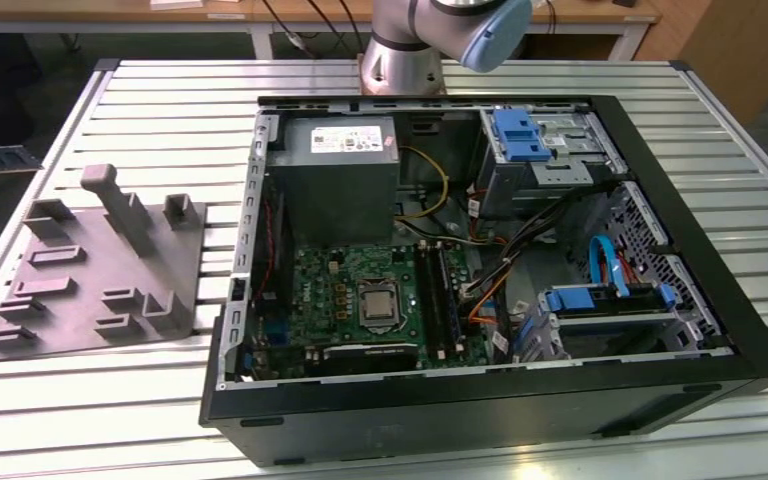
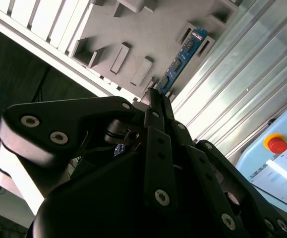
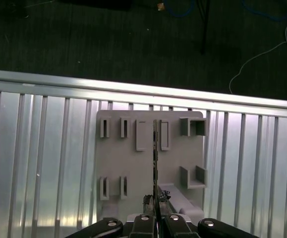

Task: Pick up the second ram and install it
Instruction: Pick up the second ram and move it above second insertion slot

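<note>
The ram (image 2: 185, 54) is gripped at one end by the gripper (image 2: 155, 96), whose fingers are closed narrowly on its flat faces. The stick is pointed away from the fingertips toward the tray (image 2: 148, 29). In the first wrist view the ram (image 3: 154, 158) is seen edge-on as a thin line over the middle of the tray (image 3: 116, 168), between two rows of slots, with the gripper (image 3: 155, 198) at its near end. Whether its far end touches the tray cannot be told. Bare table (image 3: 44, 163) slats are seen on both sides of the tray, and the table's edge rail runs just beyond it. In the exterior view, the open case (image 1: 491, 400) is set beside the tray (image 1: 91, 270), on the exterior view's right.
</note>
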### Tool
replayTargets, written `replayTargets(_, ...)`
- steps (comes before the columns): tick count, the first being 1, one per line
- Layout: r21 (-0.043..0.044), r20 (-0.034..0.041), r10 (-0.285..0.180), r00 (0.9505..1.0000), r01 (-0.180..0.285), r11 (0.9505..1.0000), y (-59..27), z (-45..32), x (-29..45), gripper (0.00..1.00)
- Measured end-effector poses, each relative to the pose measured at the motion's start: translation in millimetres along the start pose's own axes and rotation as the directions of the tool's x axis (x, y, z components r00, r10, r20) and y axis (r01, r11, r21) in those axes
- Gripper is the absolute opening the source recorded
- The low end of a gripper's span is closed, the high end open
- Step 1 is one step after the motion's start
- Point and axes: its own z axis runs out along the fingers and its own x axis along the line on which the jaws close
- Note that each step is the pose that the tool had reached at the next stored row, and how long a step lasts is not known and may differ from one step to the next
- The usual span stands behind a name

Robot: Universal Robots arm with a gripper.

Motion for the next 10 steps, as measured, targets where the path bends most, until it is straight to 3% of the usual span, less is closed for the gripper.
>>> replayTargets(6,0.0004,0.0071,0.000,1.0000,0.000,1.0000,0.0,-6.6,-1.0,0.14)
replayTargets(10,0.0005,0.0078,0.000,1.0000,0.000,1.0000,0.0,-7.2,-1.0,0.14)
